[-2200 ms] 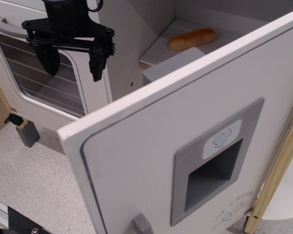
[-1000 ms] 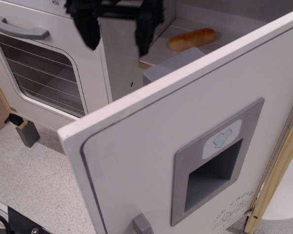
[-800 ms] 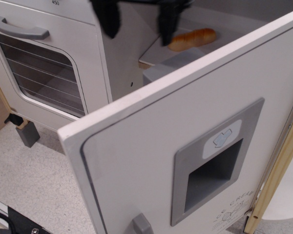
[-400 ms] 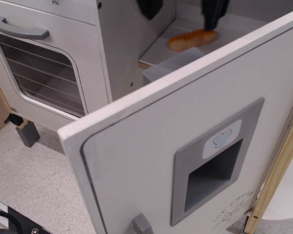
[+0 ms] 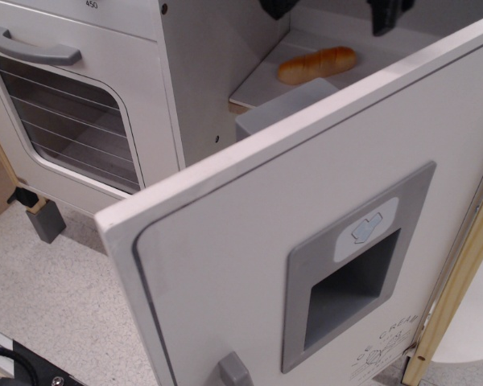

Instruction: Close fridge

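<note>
The white fridge door (image 5: 249, 241) stands wide open and fills the right foreground. It carries a grey recessed dispenser panel (image 5: 350, 277), part of the "ICE CREAM" print at the lower right, and a grey handle stub (image 5: 233, 372) at its bottom edge. Behind it the fridge shelf (image 5: 262, 80) holds a bread roll (image 5: 317, 63). Only my gripper's (image 5: 330, 10) two black fingertips (image 5: 384, 14) show at the top edge, spread apart and empty, above the roll and behind the door's top edge.
The white oven (image 5: 72, 104) with a lined window and a horizontal grey handle (image 5: 28, 46) stands at the left. A small grey block (image 5: 46, 219) sits at its foot on the speckled floor. A wooden post (image 5: 459, 281) frames the right edge.
My gripper has moved from in front of the oven, up and to the right, to the top edge above the open fridge. Its fingers stay spread. The door has not moved.
</note>
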You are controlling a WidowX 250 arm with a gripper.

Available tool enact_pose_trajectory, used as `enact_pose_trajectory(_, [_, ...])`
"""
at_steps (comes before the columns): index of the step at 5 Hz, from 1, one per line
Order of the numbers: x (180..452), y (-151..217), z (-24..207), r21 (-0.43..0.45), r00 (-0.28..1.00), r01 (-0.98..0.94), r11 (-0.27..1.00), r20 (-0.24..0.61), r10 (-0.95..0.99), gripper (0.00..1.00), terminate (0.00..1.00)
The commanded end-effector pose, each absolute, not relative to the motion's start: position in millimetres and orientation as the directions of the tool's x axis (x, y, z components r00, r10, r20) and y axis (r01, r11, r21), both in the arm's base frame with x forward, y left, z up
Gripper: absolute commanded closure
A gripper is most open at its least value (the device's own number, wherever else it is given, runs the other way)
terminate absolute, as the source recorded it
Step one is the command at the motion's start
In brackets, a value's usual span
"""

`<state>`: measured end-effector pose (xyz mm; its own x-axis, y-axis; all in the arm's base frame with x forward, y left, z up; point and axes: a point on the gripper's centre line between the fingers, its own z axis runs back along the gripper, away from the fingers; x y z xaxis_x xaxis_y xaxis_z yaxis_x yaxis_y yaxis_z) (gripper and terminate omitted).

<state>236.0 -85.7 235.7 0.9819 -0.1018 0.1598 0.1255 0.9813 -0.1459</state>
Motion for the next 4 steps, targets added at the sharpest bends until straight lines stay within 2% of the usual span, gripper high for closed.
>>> enact_pose_trajectory(1, [218,-91,227,-0.031,0.966,0.191,0.981,0.182,-0.182,0.00,0.00])
enact_pose_trajectory(2, [222,-86,222,0.004,0.970,0.180,0.984,0.166,-0.178,0.00,0.00])
enact_pose_trajectory(4, [251,-60,221,0.030,0.984,0.090,0.996,0.153,-0.093,0.00,0.00])
